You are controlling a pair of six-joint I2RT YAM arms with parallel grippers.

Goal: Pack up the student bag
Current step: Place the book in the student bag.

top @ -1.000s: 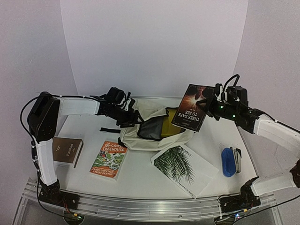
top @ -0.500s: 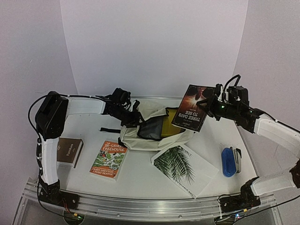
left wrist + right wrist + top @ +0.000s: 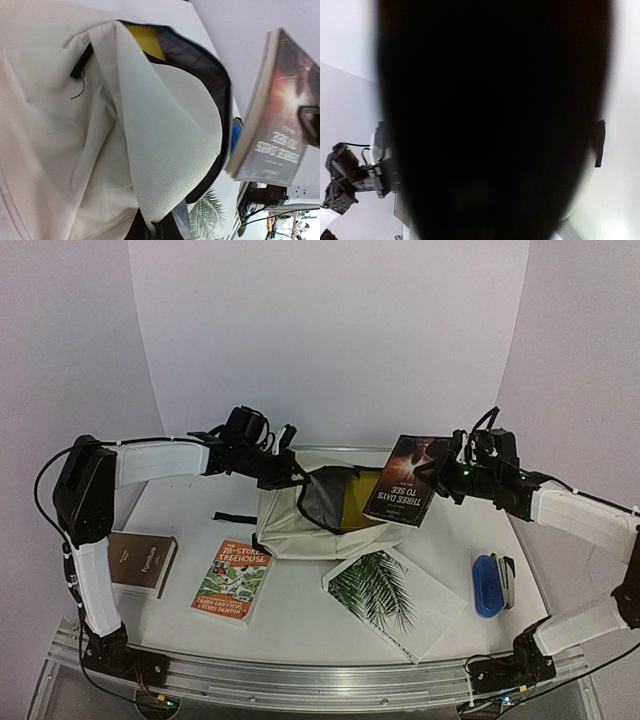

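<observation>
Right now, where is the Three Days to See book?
In the top view, the book is held in the right gripper, right of centre, by the open mouth of the student bag.

White-shelled arms [image 3: 160, 462], black joints [image 3: 80, 485], looping black cables [image 3: 487, 418], green indicator lights [image 3: 466, 471]

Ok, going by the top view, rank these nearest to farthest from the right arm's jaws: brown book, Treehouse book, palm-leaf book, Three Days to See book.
1. Three Days to See book, held in them.
2. Palm-leaf book, front centre.
3. Treehouse book, front left.
4. Brown book, far left.
</observation>
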